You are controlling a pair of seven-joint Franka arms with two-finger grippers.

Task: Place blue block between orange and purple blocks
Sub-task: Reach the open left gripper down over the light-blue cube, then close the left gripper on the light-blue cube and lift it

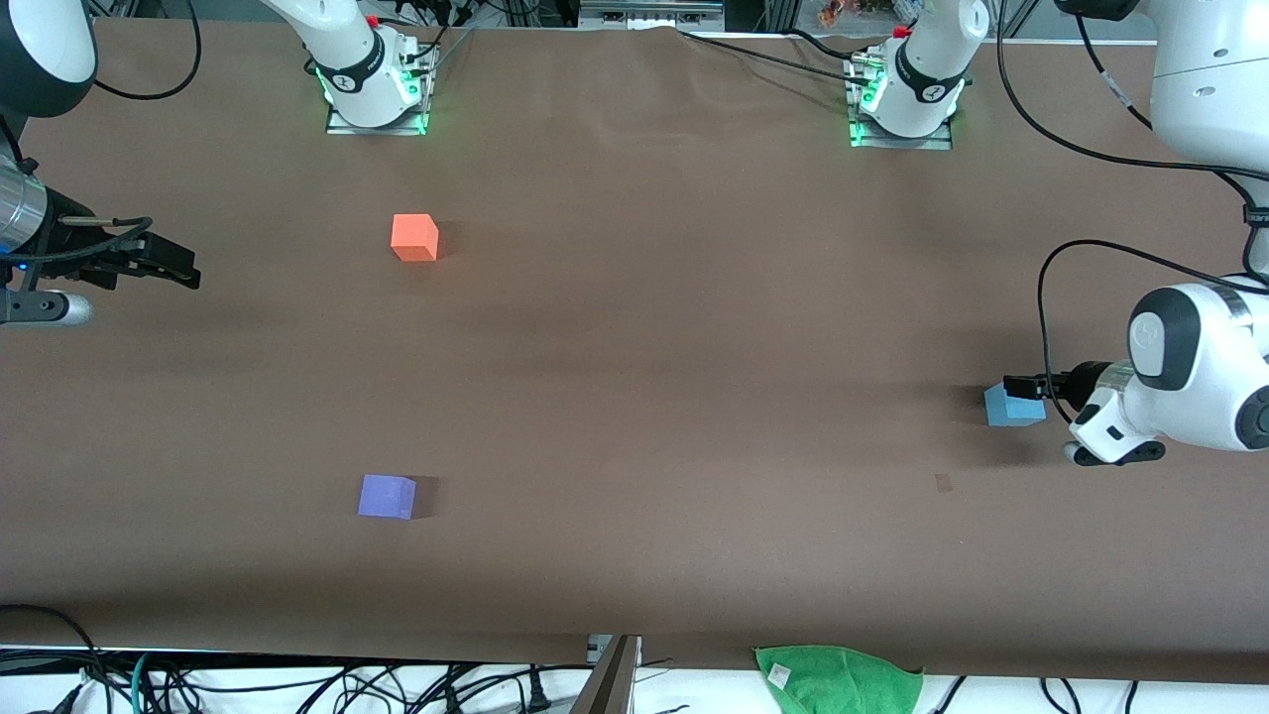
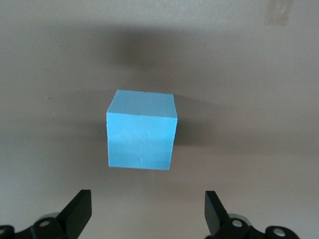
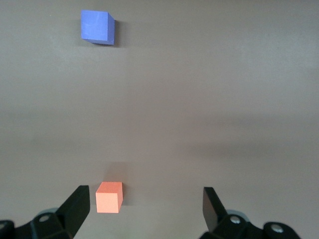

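The blue block point(image 1: 1013, 407) sits on the brown worktop point(image 1: 674, 327) near the left arm's end, well apart from the other two cubes, with wide bare surface between. The orange block point(image 1: 414, 237) lies toward the right arm's end, farther from the front camera; the purple block point(image 1: 387, 496) lies nearer to it, with open room between them. The left end effector point(image 2: 148, 211) hovers just over the blue block, fingers apart, touching nothing. The right end effector point(image 3: 146, 209) waits at its end of the worktop, fingers apart, empty.
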